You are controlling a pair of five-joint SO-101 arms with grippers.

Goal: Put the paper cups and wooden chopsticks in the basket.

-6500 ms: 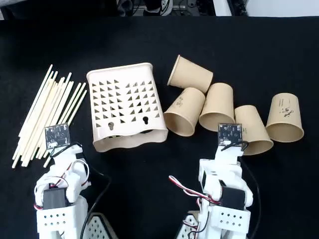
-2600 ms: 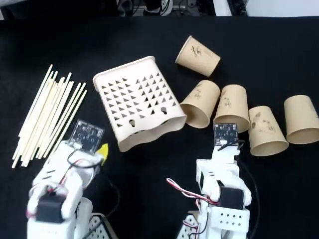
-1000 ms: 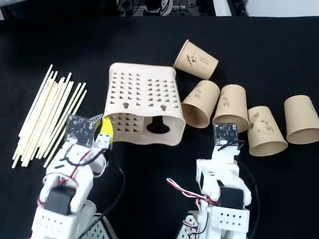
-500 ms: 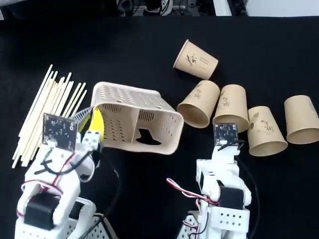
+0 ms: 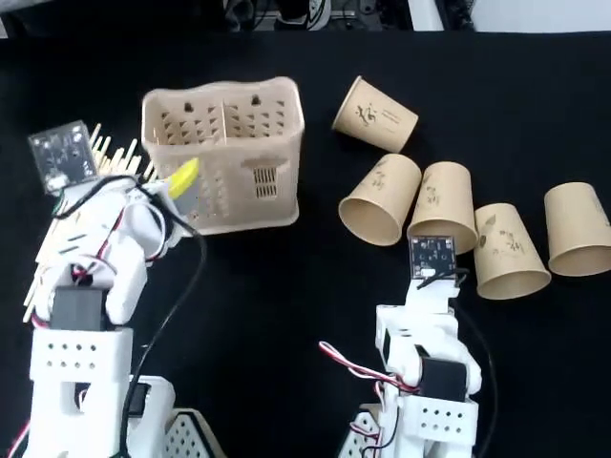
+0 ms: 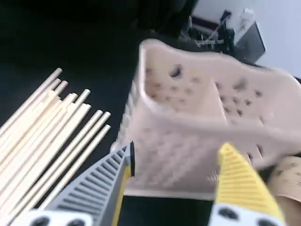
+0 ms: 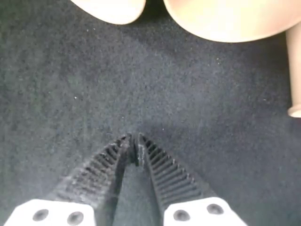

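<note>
The beige perforated basket (image 5: 221,157) stands upright with its divided opening facing up, also seen close in the left wrist view as the basket (image 6: 211,117). My left gripper (image 5: 170,186) is open, its yellow finger (image 6: 240,181) and grey finger (image 6: 101,181) spread against the basket's near wall. Wooden chopsticks (image 5: 113,160) lie beside the basket, partly under the left arm, and the chopsticks (image 6: 42,136) fan out on the cloth. Several paper cups lie on their sides right of the basket, the nearest cup (image 5: 380,198) close to it. My right gripper (image 7: 134,141) is shut and empty, just short of two cup rims (image 7: 225,21).
Black cloth covers the table (image 5: 286,315). One cup (image 5: 374,114) lies farther back; another cup (image 5: 578,229) is near the right edge. Open cloth lies between the two arm bases and behind the basket.
The basket lay on its side in front of the left arm; the left arm has tipped it upright and carried it back and leftward beside the chopsticks. The right arm stayed still.
</note>
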